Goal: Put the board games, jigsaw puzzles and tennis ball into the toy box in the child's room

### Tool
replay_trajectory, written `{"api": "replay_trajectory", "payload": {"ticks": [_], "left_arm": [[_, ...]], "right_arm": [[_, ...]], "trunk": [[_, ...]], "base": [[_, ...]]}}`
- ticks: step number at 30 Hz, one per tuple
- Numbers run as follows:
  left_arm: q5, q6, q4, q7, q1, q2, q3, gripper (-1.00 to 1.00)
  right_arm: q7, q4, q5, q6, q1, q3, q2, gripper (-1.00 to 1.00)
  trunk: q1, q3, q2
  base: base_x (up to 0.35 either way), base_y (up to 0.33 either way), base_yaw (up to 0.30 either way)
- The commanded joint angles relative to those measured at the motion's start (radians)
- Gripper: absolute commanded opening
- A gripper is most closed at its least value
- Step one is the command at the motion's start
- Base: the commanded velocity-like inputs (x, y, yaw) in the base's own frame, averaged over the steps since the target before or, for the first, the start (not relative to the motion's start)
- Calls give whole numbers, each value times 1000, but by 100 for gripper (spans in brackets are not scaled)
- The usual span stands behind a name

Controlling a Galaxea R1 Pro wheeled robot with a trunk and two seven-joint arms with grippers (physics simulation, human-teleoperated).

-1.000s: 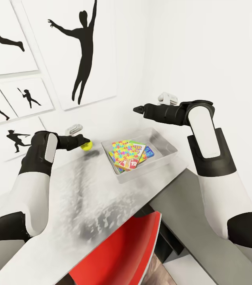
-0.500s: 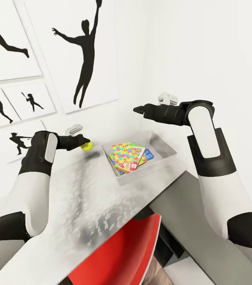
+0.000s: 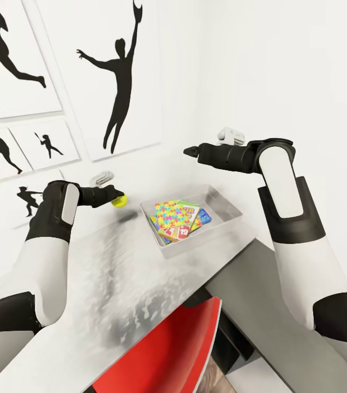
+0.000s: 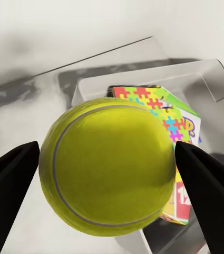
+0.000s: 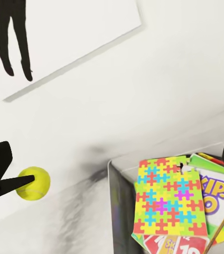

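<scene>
The small yellow-green tennis ball (image 3: 119, 202) sits pinched between the black fingers of the left gripper (image 3: 117, 197), held in the air above the long light grey table (image 3: 113, 284) just beside the toy box's far-left corner, not yet over it. That light grey bin with sloping sides (image 3: 225, 221) already holds a multicoloured jigsaw puzzle mat (image 3: 172, 213) on stacked game boxes, so a release from here could bounce off the rim or pile and roll away; the right gripper (image 3: 191, 152) hangs open and empty above the bin's far edge
</scene>
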Motion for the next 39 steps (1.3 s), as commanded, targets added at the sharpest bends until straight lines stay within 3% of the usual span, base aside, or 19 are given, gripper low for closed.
{"api": "replay_trajectory", "payload": {"ticks": [1,39], "left_arm": [[3,6,0,0,-1,0,2,-100],[3,5,0,0,-1,-2,-1,-100]], "right_arm": [[-10,-1,-9,1,-1,2,-1,100],[-13,1,-9,0,0,3,-2,100]], "trunk": [[1,0,-2],[1,63,-2]], "base": [[0,0,0],[0,0,0]]}}
